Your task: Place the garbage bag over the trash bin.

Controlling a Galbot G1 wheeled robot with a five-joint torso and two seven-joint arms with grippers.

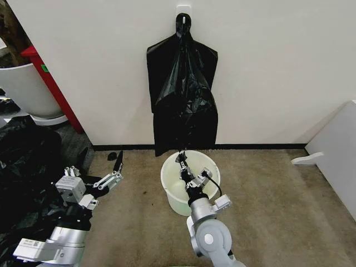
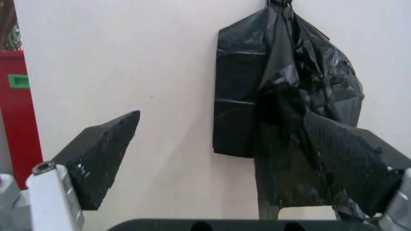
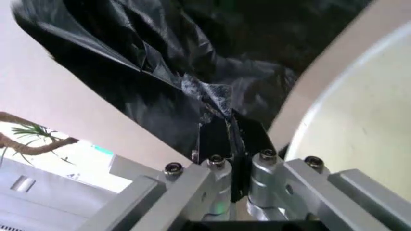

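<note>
From my head, the garbage bag [image 1: 183, 94] hangs on the wall above the trash bin [image 1: 172, 192] on the floor. My right tool [image 1: 181, 161] pinches the bag's lower edge over the bin. My left tool [image 2: 224, 159] shows fingers apart, facing the bag. My right wrist shows fingers [image 3: 215, 139] clamped on black plastic.

Glossy black garbage bag [image 1: 183, 89], cream-white trash bin [image 1: 169, 186] (brown carpet [image 1: 267, 206] below).
</note>
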